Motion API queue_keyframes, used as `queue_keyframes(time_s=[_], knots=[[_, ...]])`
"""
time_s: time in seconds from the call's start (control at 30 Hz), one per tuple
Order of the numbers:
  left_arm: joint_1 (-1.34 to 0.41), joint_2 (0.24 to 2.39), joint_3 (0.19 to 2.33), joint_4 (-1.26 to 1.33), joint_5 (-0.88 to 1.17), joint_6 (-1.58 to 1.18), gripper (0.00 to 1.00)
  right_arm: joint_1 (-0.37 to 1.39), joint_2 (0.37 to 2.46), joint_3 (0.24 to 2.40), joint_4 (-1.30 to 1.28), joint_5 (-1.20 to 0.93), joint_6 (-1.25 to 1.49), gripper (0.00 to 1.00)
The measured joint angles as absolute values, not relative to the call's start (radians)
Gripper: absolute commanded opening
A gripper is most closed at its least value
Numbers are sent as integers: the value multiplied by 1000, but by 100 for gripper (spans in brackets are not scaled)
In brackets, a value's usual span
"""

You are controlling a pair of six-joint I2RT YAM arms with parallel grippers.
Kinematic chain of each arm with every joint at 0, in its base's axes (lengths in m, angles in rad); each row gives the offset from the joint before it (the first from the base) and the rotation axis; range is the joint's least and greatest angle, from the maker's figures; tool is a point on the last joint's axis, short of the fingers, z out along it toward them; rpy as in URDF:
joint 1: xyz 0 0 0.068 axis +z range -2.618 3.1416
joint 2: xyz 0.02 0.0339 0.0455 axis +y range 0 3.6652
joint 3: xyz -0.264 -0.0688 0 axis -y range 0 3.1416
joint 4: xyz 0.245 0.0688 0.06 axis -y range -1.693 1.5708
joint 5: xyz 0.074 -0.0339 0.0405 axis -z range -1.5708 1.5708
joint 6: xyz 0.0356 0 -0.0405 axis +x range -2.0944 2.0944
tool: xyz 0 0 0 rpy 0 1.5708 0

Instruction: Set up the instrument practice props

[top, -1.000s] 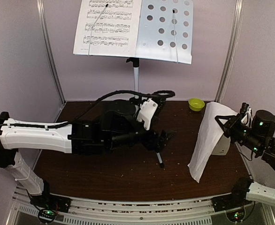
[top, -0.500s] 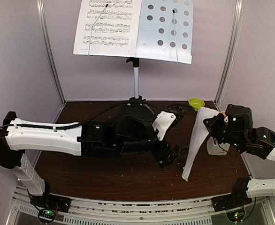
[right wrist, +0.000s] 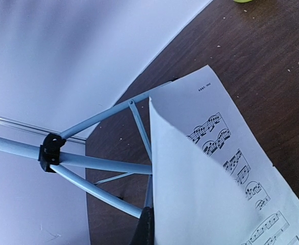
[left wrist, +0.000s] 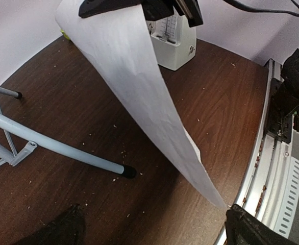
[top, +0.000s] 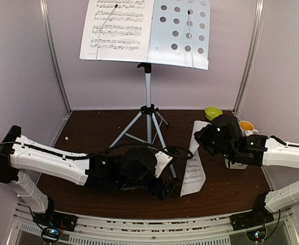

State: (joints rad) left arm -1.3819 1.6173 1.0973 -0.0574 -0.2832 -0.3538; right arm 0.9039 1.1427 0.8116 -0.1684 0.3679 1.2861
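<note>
A dark brown table (top: pixel 88 135) is flecked all over with pale crumbs (left wrist: pixel 123 151). The music stand (top: pixel 148 87) has its three rubber-tipped feet planted mid-table. A yellow-green bowl (top: pixel 213 113) sits in the far right corner, with a mug (top: pixel 246 125) and a white metronome (left wrist: pixel 176 45) along the right edge. A sheet-music page (top: pixel 193 171) dips towards the near edge; whether it touches the table is unclear.

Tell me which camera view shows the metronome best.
Left wrist: the metronome shows its white body and scale, only its top hidden by the right gripper holding the page. Top external: the right arm covers nearly all of it. Right wrist: not in view.
</note>
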Motion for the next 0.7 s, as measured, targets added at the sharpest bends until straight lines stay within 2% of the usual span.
queue_keyframes(time_s=[0.27,0.4,0.57,0.7], knots=[[-1405,1623,1043,-6,-325,-307,98,908,1169,848,-120,384,1317,0],[-1449,1624,1008,4,-402,-298,98,908,1215,848,-91,356,1377,0],[-1456,1634,1010,-3,-553,-326,96,910,1238,848,-85,320,1452,5],[-1452,1668,1028,-39,-639,-359,92,910,1238,848,-85,295,1501,3]])
